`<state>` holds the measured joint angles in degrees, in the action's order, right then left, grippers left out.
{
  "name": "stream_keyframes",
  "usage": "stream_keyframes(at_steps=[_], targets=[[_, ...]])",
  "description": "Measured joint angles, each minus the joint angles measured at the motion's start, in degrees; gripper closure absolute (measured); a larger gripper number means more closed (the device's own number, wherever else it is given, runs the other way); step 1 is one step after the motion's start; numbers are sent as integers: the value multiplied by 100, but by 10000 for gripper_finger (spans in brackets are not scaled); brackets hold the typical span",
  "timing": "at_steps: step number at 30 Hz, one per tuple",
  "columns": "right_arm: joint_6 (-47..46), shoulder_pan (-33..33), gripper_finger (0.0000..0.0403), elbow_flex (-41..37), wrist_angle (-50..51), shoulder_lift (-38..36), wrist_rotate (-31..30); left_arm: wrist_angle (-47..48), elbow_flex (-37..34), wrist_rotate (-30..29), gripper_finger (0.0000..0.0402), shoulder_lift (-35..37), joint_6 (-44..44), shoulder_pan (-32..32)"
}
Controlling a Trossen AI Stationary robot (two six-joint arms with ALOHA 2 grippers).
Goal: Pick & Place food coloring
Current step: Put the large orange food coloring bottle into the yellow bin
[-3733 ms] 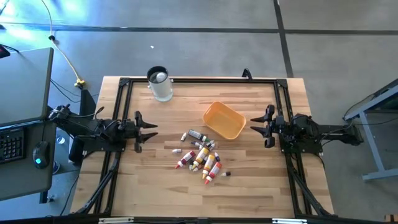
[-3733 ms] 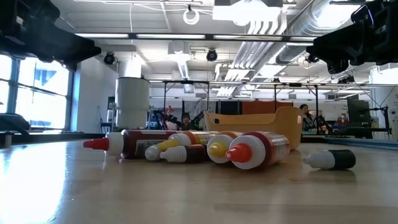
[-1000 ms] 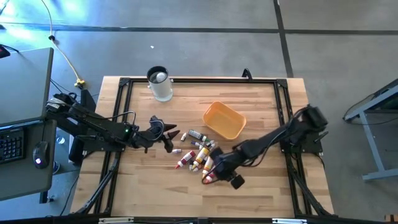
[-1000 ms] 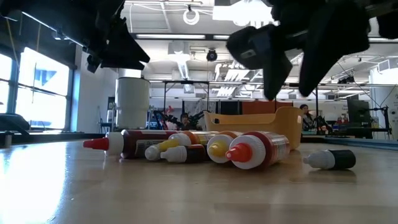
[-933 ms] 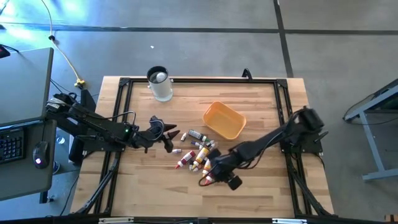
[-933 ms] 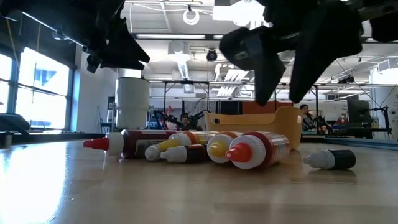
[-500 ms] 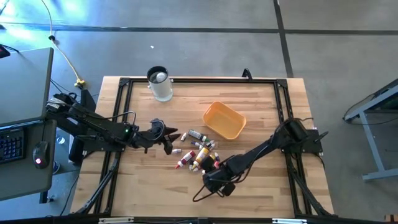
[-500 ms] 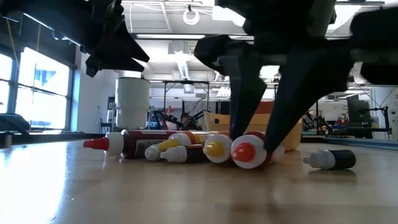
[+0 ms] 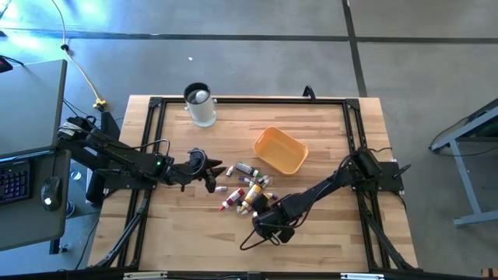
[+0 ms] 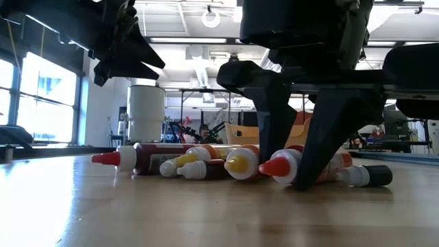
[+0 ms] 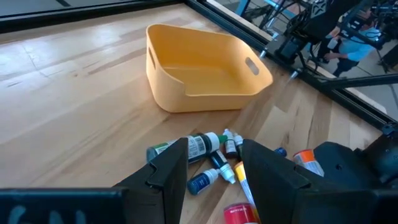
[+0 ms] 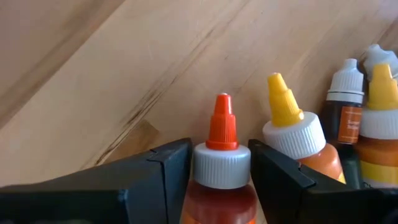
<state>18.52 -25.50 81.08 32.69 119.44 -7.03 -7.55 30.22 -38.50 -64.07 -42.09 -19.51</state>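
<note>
Right hand (image 10: pixel 295 175) down on the counter, straddling the red-capped orange squeeze bottle (image 12: pixel 221 171) at the lower edge of the pile!

Fingers sat partly spread, one each side of its white collar, hugging it but not visibly squeezing: lined up for a lift, likely toward the orange-yellow plastic tray (image 9: pixel 280 150) above centre. Left hand (image 9: pixel 208 173) hovered centre-left, fingers parted, holding nothing, beside the little bottles (image 11: pixel 208 155).

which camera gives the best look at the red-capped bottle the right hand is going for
The right wrist view: the red-capped bottle sits close-up between the right hand's fingers. The low view shows it side-on. The high view hides it under the arm; the left wrist view misses it.
</note>
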Motion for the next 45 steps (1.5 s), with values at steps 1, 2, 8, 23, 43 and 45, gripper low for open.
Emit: stream_keyframes(at_steps=[1,2,8,23,43,45], targets=[[2,0,249,0,4,2,0,2,0,-2,250,0,0,0],[1,3,250,0,24,4,6,1,0,-2,250,0,0,0],[-39,15,273,-2,68,9,97,0,0,-2,250,0,0,0],[-457,37,276,-42,-149,-311,-403,0,0,-15,250,0,0,0],[-1332,645,283,-42,698,-2763,-3044,-20,0,57,250,2,-164,0],[-1341,815,283,-42,702,-2767,-3136,-17,0,110,250,2,-215,0]])
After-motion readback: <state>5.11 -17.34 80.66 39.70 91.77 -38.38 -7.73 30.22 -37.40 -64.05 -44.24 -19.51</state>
